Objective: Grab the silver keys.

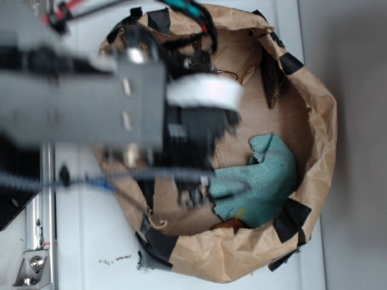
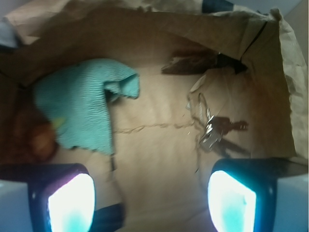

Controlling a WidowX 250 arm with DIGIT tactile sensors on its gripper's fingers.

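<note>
The end effector [image 2: 152, 203] hangs over a brown paper bag [image 1: 314, 109] with its two fingers [image 2: 72, 203] spread wide and nothing between them. The bag's sides are rolled down and patched with black tape, and it sits on a white bench [image 1: 351, 181].

The silver keys [image 2: 212, 130] lie on the bag's floor, over on the right side in the wrist view, just past the right finger. They are a small shiny bunch on a thin ring. In the outside view the arm hides them. A teal cloth [image 2: 82, 108] lies on the left side, well apart from the keys. Something orange-brown peeks out beside the cloth, but it is too blurry to name.

What could go wrong? The keys are not between the fingers right now; they sit off to the right. If the end effector goes straight down, it may close on bare paper. The keys are flat and thin, so the fingers could slide over them or push them away. The paper floor is wrinkled and could get pinched too.

The right wall of the bag stands close to the keys, so there is little room on that side. The middle of the floor is open and bare.
</note>
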